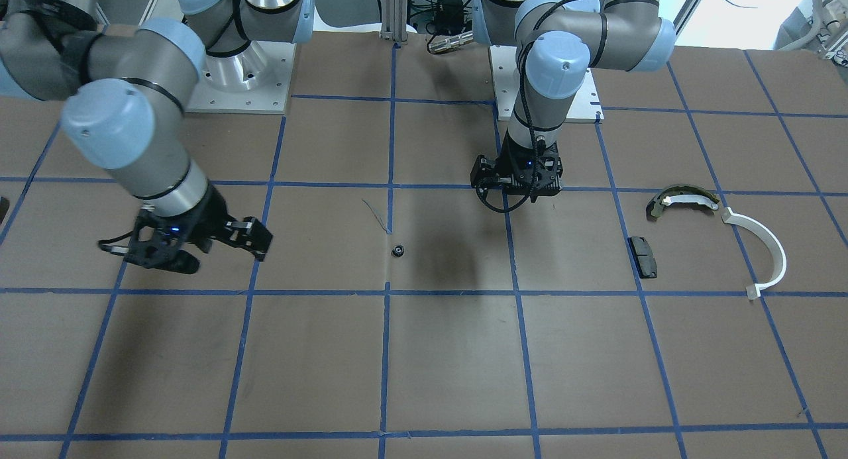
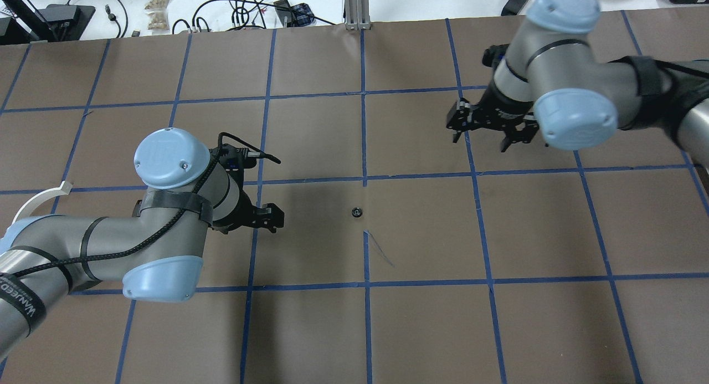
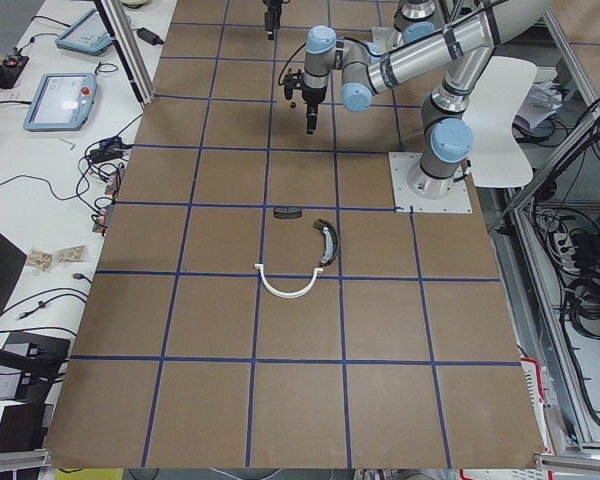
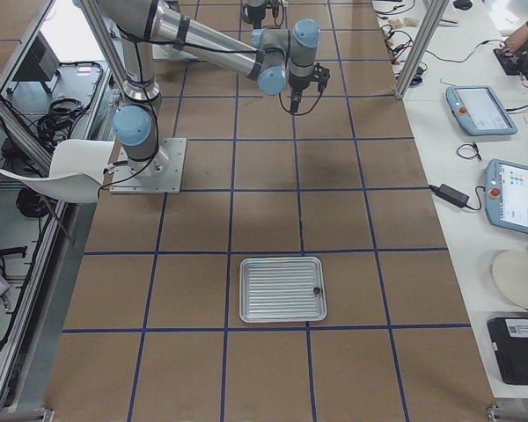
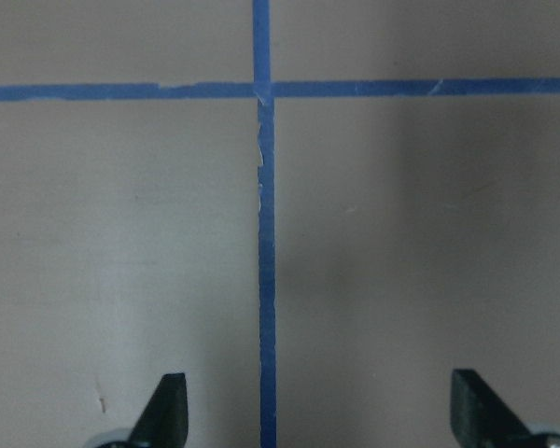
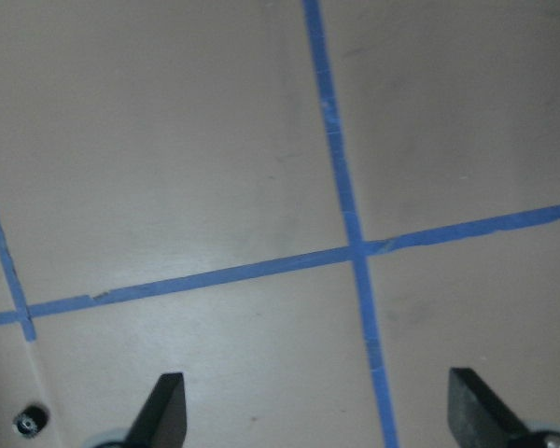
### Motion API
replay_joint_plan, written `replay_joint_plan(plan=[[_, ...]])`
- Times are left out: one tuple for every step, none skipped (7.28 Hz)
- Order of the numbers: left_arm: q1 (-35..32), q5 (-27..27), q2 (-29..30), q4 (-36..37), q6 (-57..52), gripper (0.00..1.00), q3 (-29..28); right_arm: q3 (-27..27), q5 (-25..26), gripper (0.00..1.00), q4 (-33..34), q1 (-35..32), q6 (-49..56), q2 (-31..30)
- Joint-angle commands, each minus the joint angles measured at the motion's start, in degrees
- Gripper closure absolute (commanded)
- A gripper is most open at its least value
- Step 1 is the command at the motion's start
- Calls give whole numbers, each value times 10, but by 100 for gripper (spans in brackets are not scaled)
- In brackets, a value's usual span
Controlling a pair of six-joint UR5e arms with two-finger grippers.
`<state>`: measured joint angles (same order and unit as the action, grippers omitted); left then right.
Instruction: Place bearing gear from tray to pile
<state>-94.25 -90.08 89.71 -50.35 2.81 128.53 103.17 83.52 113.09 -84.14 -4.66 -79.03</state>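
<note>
Exterior front-facing view: brown bench point(image 1: 450, 353) gridded in blue tape, two arms above.
Bearing gear point(image 1: 398, 251): lying on the bare bench beside a tape line, between the arms, well apart from the pile.
Pile: olive-and-white curved band point(image 1: 682, 199), white half-ring strip point(image 1: 768, 247), black pad point(image 1: 642, 256) (loosely grouped).
Left end effector point(image 5: 319, 415): fingers apart, gripping nothing, over a tape crossing.
Right end effector point(image 6: 319, 415): fingers spread, gripping nothing.
Tray point(image 4: 282, 288): silver, ribbed, toward the bench's right end.

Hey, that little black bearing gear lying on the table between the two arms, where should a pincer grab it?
Across its round outer rim, from straight above: the bearing gear lies flat on the table, hole facing up, nothing touching it.
</note>
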Motion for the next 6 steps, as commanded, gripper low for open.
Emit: replay_joint_plan(plan=[[-52,-1,28,21,4,0,6,-1,43,0,-24,139,220,-18],[-81,8,49,72,4,0,7,-2,45,0,-19,200,315,-16],[-105,20,71,83,1,0,2,-3,44,0,-13,263,397,-12],[-135,23,93,133,5,0,0,-4,44,0,-2,320,470,-5],[-145,25,125,189,10,0,-18,-8,44,1,34,358,542,20],[-149,31,156,190,18,0,-51,-28,44,3,65,387,595,60]])
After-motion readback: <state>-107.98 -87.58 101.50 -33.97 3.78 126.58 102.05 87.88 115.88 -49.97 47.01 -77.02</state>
